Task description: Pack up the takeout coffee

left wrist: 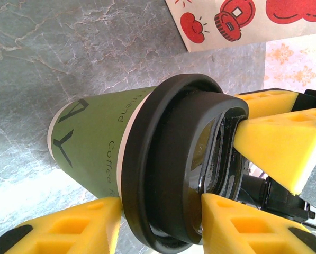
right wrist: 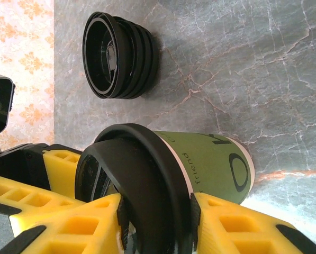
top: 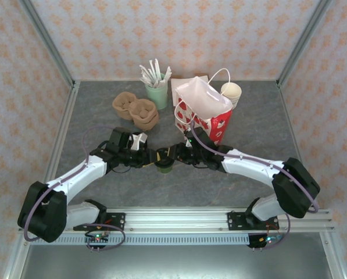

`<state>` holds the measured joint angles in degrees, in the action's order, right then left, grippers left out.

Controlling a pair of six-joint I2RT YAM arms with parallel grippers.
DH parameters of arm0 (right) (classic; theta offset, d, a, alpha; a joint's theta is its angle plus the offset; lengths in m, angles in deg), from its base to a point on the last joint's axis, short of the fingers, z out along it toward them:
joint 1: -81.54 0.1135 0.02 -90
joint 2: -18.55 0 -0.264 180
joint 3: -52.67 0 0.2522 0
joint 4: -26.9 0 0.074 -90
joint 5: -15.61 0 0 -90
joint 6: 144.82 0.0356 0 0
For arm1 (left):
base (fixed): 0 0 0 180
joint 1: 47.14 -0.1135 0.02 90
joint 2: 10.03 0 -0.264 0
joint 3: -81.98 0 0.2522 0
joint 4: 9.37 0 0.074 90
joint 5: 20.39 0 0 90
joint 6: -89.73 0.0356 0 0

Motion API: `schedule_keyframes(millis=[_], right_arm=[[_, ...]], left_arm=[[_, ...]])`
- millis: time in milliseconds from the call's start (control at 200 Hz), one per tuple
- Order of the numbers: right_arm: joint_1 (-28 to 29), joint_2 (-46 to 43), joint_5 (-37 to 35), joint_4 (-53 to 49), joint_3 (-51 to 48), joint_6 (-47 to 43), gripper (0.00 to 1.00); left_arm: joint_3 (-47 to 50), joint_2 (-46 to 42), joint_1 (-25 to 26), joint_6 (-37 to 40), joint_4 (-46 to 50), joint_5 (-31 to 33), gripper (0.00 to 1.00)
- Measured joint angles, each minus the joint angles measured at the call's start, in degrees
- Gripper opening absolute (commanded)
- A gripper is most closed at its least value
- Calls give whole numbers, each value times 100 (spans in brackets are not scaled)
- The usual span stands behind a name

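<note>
Takeout coffee (top: 164, 168) sits at the middle of the grey bench (top: 179, 195), between the two arms and near the red-and-white bag (top: 205, 110). It is a green cup with a black lid (left wrist: 168, 169). The left pincer (left wrist: 160, 214) is closed on the lid, with one yellow finger on each side. The right pincer (right wrist: 156, 211) grips the lid too, from the other side. I cannot tell if the cup touches the bench. A stack of black lids (right wrist: 119, 55) is close by. The bag is open at the top.
</note>
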<state>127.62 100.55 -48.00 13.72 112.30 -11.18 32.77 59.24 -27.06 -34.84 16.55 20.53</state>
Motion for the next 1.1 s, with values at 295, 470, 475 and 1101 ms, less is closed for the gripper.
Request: schedule_keyframes(millis=[295,470,475,1101], right_arm=[[-15,98,-2,601,-190,210,36],[-26,133,9,774,-245,343,44],[-26,133,9,769,-245,356,44],[-13,129,-44,890,-358,358,37]], left_arm=[[0,-31,-37,-2,-2,83,43],[-2,-55,-37,-2,0,153,43],[-2,-55,-37,-2,0,153,42],[-9,-55,-37,0,2,173,42]])
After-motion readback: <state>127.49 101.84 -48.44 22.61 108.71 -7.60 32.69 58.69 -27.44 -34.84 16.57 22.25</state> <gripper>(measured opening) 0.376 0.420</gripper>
